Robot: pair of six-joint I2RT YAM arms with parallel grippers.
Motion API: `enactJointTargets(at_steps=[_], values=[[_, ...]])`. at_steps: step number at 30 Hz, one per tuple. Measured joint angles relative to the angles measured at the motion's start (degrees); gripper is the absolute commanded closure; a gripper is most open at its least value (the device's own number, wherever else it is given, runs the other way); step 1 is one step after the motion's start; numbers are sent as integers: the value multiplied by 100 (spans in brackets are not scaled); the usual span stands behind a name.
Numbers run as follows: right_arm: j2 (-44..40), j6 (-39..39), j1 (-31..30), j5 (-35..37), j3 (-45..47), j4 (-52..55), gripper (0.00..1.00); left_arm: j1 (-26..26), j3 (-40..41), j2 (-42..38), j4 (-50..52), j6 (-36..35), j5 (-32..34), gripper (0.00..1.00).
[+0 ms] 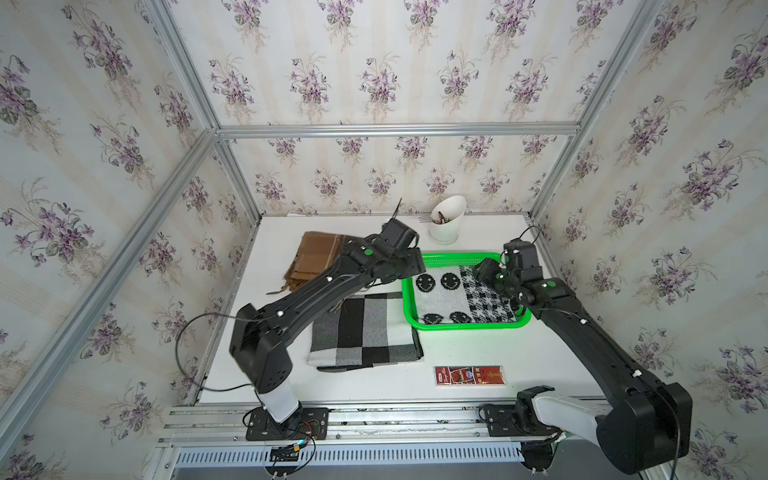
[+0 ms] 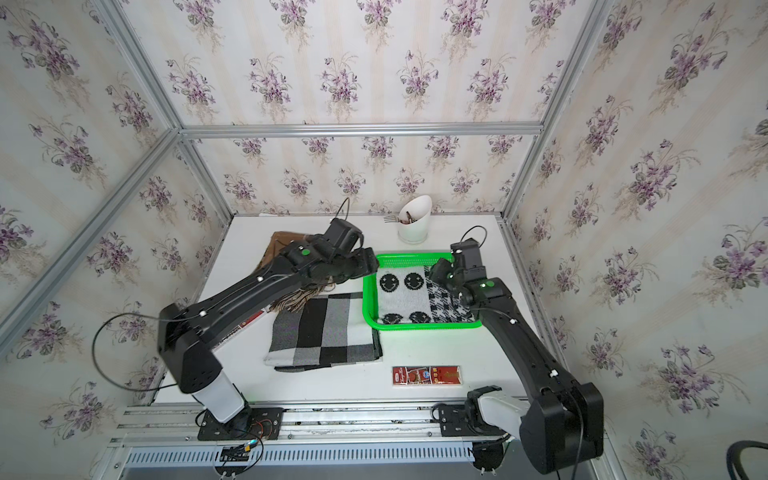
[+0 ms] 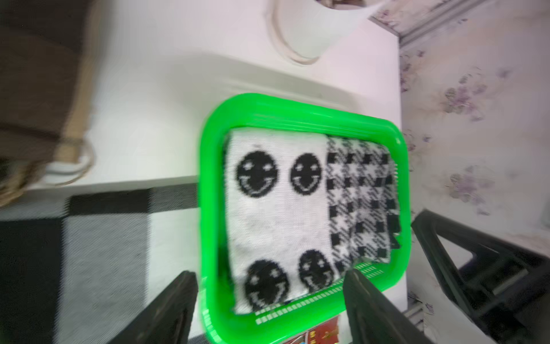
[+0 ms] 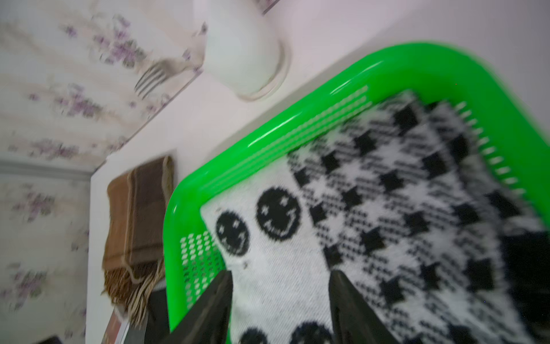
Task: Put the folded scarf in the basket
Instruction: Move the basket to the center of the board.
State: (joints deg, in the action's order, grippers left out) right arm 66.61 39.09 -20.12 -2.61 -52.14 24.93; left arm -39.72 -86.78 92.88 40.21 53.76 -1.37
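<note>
The folded smiley scarf (image 1: 440, 297) lies flat in the green basket (image 1: 465, 325), long axis 9-to-3 o'clock in both top views, the right gripper (image 4: 279, 274) (jaws parted, empty) nearer at its 2 o'clock end, the left gripper (image 3: 268, 275) (jaws wide, empty) at 10 o'clock.

Colours as I read them from here:
- basket (image 1: 465, 325): bright green, slotted mesh walls
- smiley scarf (image 1: 440, 297): white knit with black smiley faces on one part, black-and-white houndstooth on the rest
- check scarf (image 1: 365, 332): big black, grey and white blocks
- brown scarf (image 1: 318, 253): brown, thin tan stripes, tan-brown fringe
- cup (image 1: 446, 224): white
- fork (image 4: 150, 79): silver
- packet (image 1: 469, 375): red, white edge
- table (image 1: 478, 353): white
- walls (image 1: 374, 83): cream stripes, purple flower sprigs
- left arm (image 1: 316, 291) and right arm (image 1: 582, 328): black, pale grey base link, green dot near each wrist
</note>
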Motion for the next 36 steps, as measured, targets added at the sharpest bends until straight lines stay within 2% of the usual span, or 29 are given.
enactJointTargets(at_steps=[4,8,15,18,22,30,36], values=[[74,385,-1353,-210,511,-236,51,782,1552,-1279,216,-39,286,22],[560,612,-2059,-142,304,-474,54,1467,2688,-2164,391,-87,315,23],[1167,656,-2994,-227,-177,-813,54,2962,4135,-2645,479,-313,-22,26],[1357,745,-3333,-350,-199,-765,54,3296,4592,-2645,369,-382,-245,26],[1797,890,-3563,-584,-442,-737,54,3346,4776,-2507,188,-428,-485,26],[3401,688,-3464,-210,-1888,-369,56,3484,4710,-2485,42,-627,-476,26],[3309,516,-2872,90,-1569,-24,56,3672,4741,-2509,-66,-857,-597,26]])
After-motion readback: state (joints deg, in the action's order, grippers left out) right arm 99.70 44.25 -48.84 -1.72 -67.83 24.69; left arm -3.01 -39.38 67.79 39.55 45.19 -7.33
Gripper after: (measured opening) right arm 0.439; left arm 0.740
